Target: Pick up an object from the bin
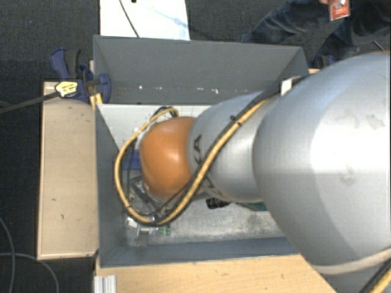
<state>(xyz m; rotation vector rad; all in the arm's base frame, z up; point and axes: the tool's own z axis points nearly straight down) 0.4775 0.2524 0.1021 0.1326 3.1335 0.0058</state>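
Camera view: the silver arm (317, 163) with its orange wrist cover (165, 157) reaches down into the lower-left corner of the grey metal bin (195, 72). The gripper (139, 221) sits there, just beside a small green scrap (162, 231). Whether it is wide, narrow or holding anything cannot be told.

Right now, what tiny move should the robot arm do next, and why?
Probably lift straight up a little. The end effector sits low in the bin's lower-left corner, beneath the orange cover, which hides what is under it; rising would show whether anything is held.
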